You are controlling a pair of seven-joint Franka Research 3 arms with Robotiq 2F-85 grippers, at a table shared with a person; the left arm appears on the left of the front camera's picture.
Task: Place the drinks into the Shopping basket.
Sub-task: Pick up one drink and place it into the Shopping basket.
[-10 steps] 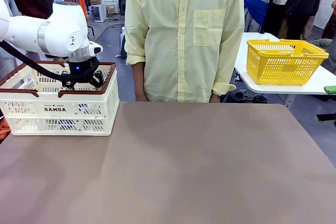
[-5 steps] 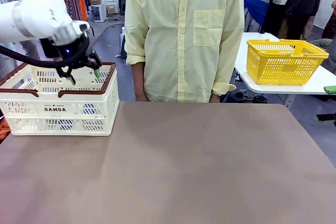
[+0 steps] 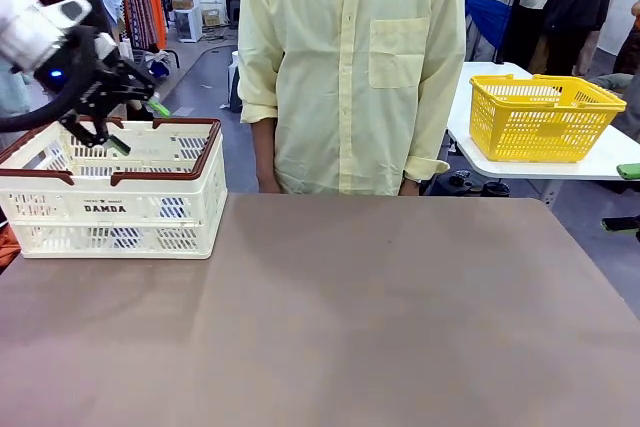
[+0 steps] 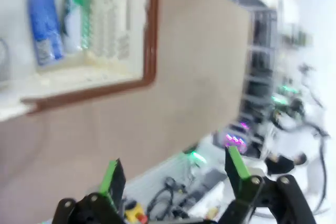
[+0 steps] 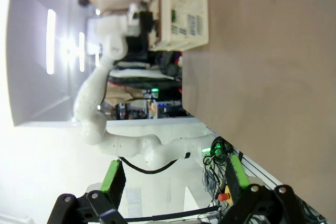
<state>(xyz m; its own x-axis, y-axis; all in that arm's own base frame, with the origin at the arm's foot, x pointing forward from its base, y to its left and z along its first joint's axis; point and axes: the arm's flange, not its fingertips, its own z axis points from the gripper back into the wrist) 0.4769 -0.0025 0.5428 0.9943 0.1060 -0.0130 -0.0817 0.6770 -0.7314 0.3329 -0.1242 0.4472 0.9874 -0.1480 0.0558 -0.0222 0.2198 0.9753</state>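
— Where are the cans, and which way do they lie?

— In the left wrist view two cans lie on their sides on the floor of the shopping basket (image 4: 149, 35): one blue can (image 4: 44, 24) and one green can (image 4: 77, 14). They sit side by side, nearly touching, their long axes parallel and running roughly up and down in that picture, alongside the slotted wall. The view is blurred, so I cannot read any print, and I cannot tell whether a third can is there.

— And from the front?

— The shopping basket (image 3: 110, 209) stands at the far left of the tabletop (image 3: 380, 317), cream-white with a dark red-brown rim, "DAMDA" on the near wall. Dark shapes show through the slots, too small to count.

— The hands?

— The left hand (image 3: 135, 125) hangs above the basket's left part, tilted, its green-padded fingers apart and holding nothing. In its own wrist view the left hand (image 4: 173, 174) shows the same wide gap. The right hand (image 5: 172, 179) is also spread apart and empty, over the tabletop's edge.

— Anything else around?

— One person in a pale yellow shirt (image 3: 350, 67) stands at the far side of the tabletop. One yellow mesh basket (image 3: 540, 117) sits on a white side table (image 3: 600, 162) behind, well apart from everything.
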